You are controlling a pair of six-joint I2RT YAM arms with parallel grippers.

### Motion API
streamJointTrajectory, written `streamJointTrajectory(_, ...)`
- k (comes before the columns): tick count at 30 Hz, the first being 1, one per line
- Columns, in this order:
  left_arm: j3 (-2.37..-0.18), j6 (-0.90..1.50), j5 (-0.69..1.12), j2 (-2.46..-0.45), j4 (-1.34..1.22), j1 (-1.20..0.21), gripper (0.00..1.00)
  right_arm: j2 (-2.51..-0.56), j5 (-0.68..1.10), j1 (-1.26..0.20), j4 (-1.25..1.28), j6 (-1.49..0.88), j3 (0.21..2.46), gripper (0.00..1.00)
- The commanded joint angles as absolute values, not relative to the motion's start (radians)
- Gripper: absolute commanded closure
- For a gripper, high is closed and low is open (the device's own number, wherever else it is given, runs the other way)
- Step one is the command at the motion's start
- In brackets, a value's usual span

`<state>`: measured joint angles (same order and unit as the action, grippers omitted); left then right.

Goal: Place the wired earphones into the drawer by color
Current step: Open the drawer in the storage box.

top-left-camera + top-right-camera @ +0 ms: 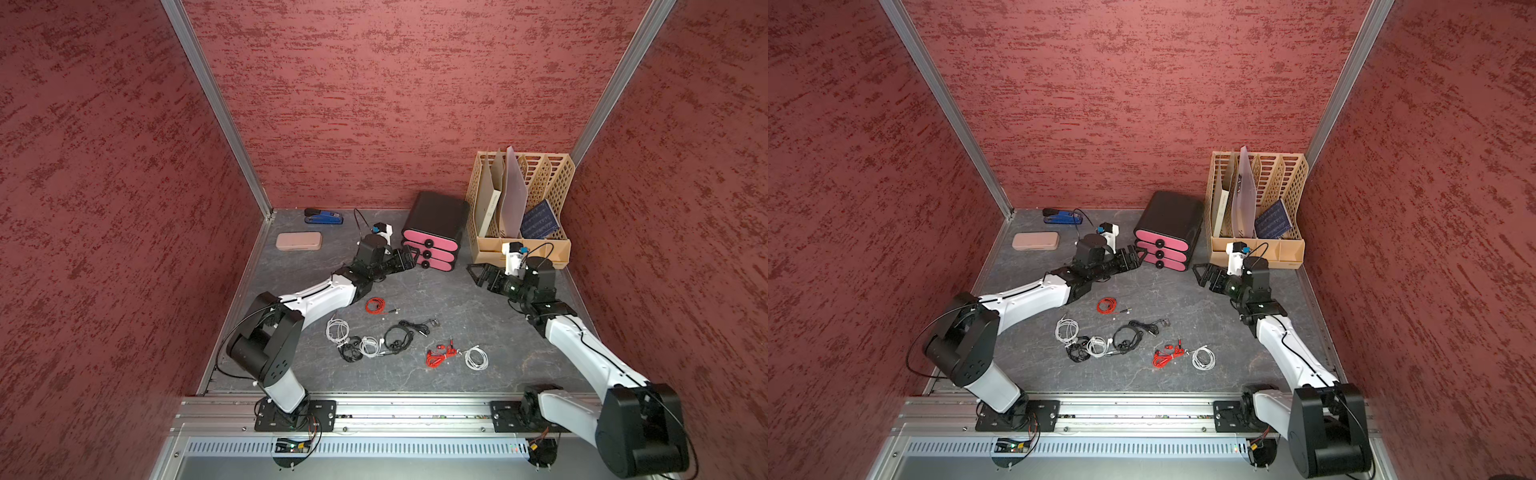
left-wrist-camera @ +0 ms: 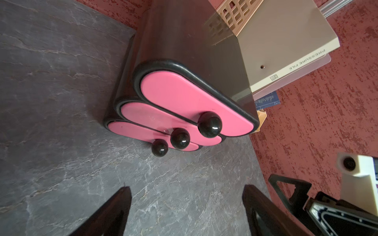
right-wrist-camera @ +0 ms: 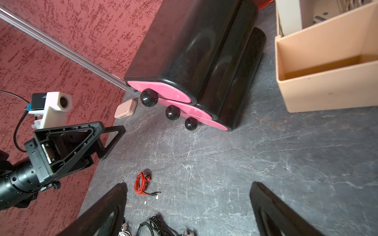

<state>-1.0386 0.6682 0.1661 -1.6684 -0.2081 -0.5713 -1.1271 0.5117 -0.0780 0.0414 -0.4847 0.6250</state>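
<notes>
Wired earphones (image 1: 369, 346), seven small coiled bundles of thin cable, are seen scattered on the grey stone-patterned tabletop (image 1: 457, 299) between the two arms: red bundles (image 1: 375, 306), white bundles (image 1: 476, 358) and black bundles (image 1: 399, 336). Behind them stands a black three-tier drawer cabinet (image 1: 436, 212) with pink fronts and black ball knobs, every drawer shut. The left gripper (image 2: 186, 187) is held just before the knobs, jaws apart and empty. The right gripper (image 3: 188, 183), likewise spread wide and empty, is held near the cabinet, in front of a beige lattice file rack (image 1: 552, 174).
</notes>
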Motion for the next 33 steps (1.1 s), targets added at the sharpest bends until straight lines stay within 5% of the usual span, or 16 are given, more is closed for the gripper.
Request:
streamJointTrajectory(1,-1.079,0.701,0.138,-1.701,-0.289,-0.585,0.14,-1.098,0.509,-0.087,0.079,-0.492,0.609,0.02)
streamJointTrajectory(33,-1.277,0.763,0.195,-1.936,-0.357,-0.614,0.48,-1.072,0.511,-0.087,0.11,-0.526,0.588,0.03)
